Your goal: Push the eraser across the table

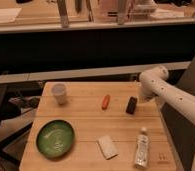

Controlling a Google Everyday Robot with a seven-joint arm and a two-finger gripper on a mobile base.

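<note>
white cup [59, 93]: upright, 10 o'clock of the orange piece | orange carrot-like piece [105, 101]: lying flat | green plate [55, 138]: 6 o'clock of cup (glossy) | pale flat block [107, 147]: 3 o'clock of plate | white tube [141, 147]: 3 o'clock of block, cap toward 12

Body: white glossy tubular plastic arm [178, 101], thick rounded elbow joint [154, 79], smooth shell; gripper [140, 98] at its tip, closed, barely visible.

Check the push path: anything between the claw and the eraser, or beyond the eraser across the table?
Nothing visible between the claw, at the table's right edge, and the eraser beside it. Pushed straight on, the eraser would likely meet the orange carrot-like piece; the cup stands beyond.
</note>
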